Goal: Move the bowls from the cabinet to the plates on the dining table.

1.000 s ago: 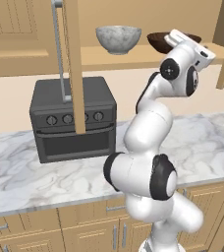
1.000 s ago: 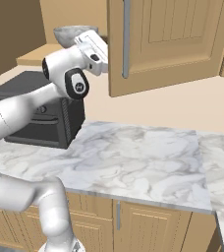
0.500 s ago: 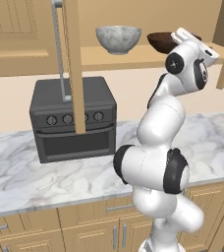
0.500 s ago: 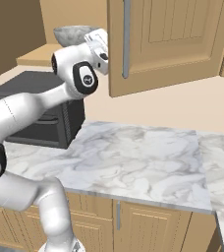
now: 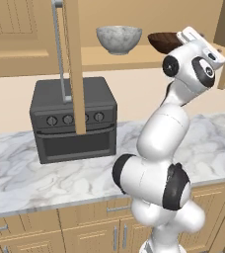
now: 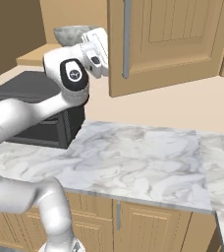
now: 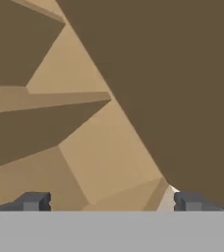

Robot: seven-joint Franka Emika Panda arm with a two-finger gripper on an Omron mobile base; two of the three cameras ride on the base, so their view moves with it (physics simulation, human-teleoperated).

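A: How is the gripper (image 7: 109, 202) being held?

B: Its fingers (image 7: 33, 201) are being kept spread wide, nothing being grasped.

A: Where are the bowls being kept?

B: On the cabinet (image 5: 75, 59) shelf: the wooden bowl (image 5: 163, 41) just beside the fingers, the stone bowl (image 5: 118, 38) farther off.

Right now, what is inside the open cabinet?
Two bowls sit on the cabinet shelf: a marbled stone bowl and a dark wooden bowl. The robot's hand covers part of the wooden one.
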